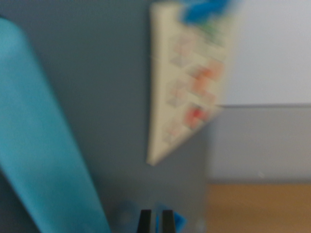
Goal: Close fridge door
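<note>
In the blurred wrist view, the flat grey fridge door (121, 97) is seen filling the left and middle of the frame, right in front of the camera. A cream paper sheet with red and orange marks (187, 92) is fixed on it under a blue clip (204, 9). A broad teal band (39, 145) is seen at the left. The two dark tips of the gripper (156, 221) are shown at the bottom edge with a narrow gap between them and nothing held.
</note>
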